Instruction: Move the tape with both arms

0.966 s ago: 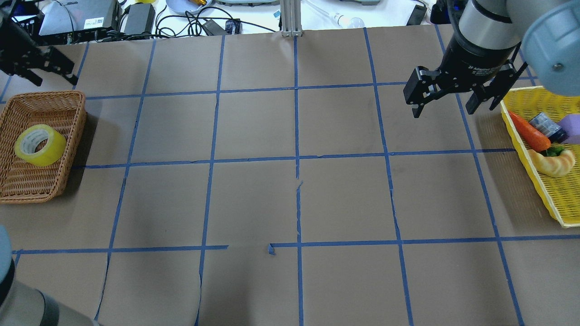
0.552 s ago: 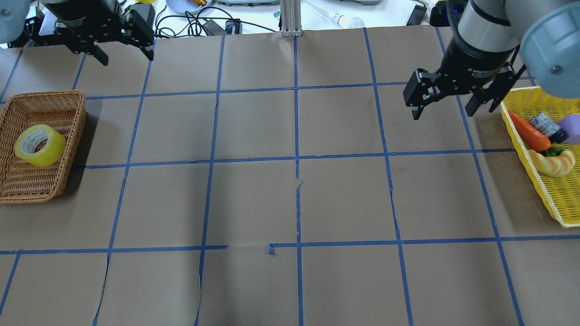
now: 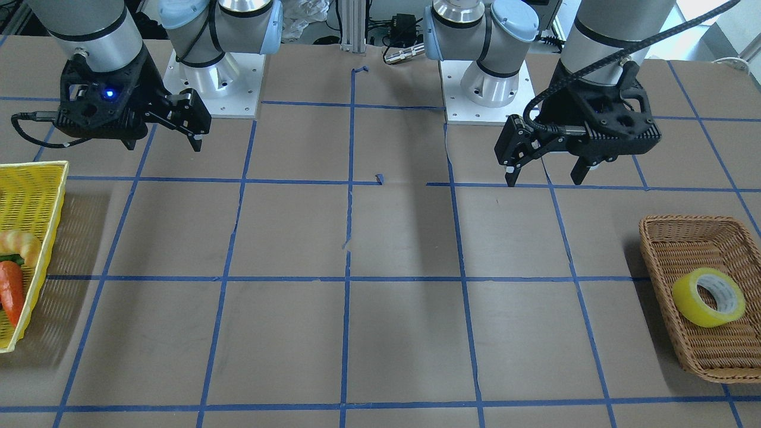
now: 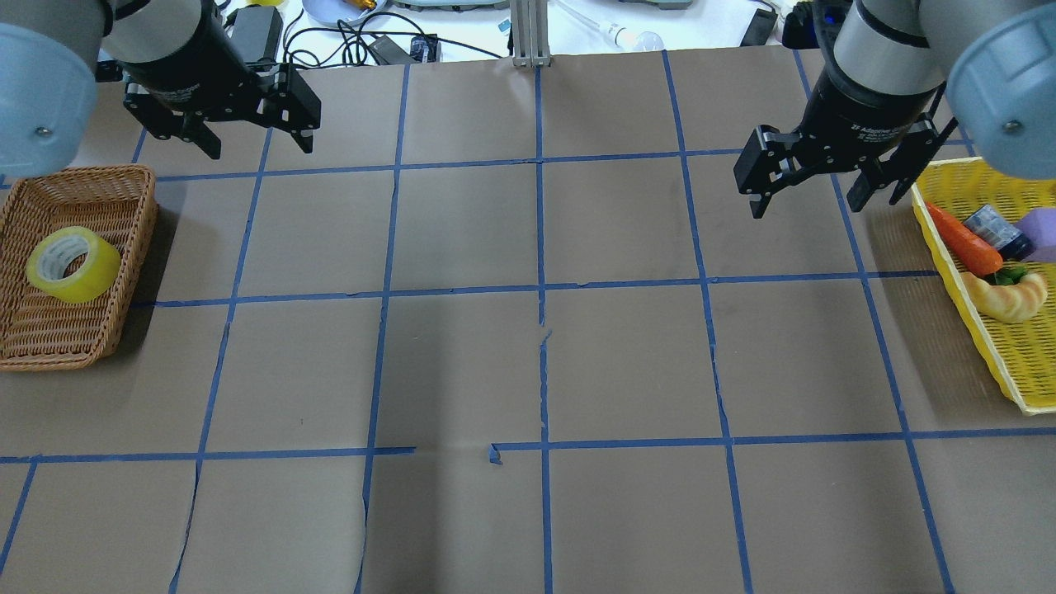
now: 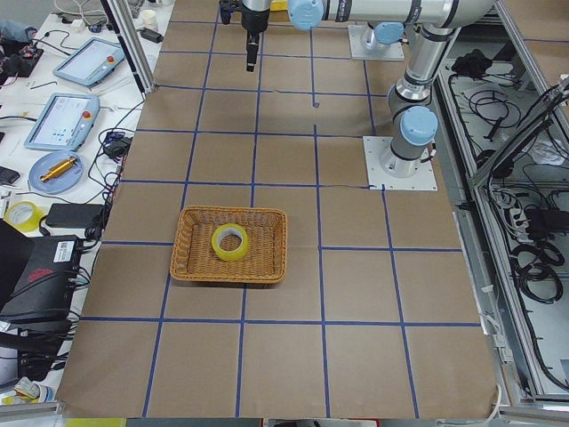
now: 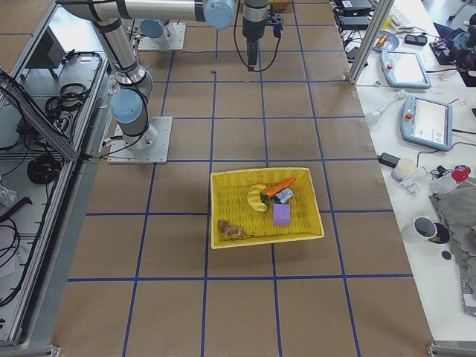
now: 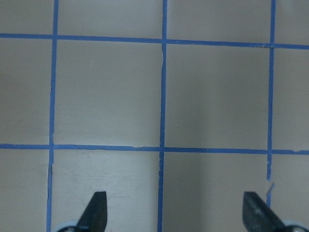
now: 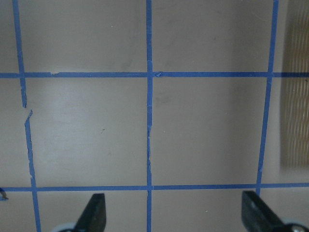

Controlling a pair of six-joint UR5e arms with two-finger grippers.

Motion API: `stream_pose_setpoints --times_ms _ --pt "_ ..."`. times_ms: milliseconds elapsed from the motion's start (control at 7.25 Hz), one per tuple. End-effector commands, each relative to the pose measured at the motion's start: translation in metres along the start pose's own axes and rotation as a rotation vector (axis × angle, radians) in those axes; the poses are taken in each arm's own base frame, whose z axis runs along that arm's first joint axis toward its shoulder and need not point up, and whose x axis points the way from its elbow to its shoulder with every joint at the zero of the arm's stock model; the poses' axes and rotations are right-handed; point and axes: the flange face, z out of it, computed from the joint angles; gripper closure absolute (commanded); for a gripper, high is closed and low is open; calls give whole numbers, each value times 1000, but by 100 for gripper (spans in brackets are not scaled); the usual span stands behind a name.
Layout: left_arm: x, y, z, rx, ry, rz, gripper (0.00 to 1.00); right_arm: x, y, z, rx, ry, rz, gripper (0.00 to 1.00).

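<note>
Pincer state: the left pincer [image 4: 262, 148] is hanging with its jaws spread wide and is gripping nothing; its wrist view is showing both fingertips [image 7: 96, 215] far apart over bare bench [image 4: 462, 231] and blue grid lines [image 4: 540, 231] only. The right pincer [image 4: 807, 205] is likewise standing open and empty; it is hovering just beside the yellow mesh basket [image 4: 1023, 355], on the side facing the bench's middle, and is touching nothing.

The tape [image 4: 91, 285] is lying inside the wicker basket [image 4: 82, 171] at the robot's left end of the bench; it is resting flat, with its whitish core facing up and toward the overhead camera; it appears to be resting on the basket floor alone, though the contact is hard to make out. The left pincer is hanging apart from this basket and is not over the tape.

The yellow mesh basket is holding a carrot [image 4: 961, 239] and a croissant [image 4: 1008, 297], which are lying close together; both are sitting well apart from the tape, at the opposite end of the bench.
</note>
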Motion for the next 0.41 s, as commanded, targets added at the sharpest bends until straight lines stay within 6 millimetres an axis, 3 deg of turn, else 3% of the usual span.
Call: stream_pose_setpoints --times_ms 0,276 --pt "-2 10 -5 -33 -30 6 0 0 0 3 -7 -3 4 0" --pt "-1 10 -5 -33 -21 9 0 -1 0 4 -9 -5 1 0"
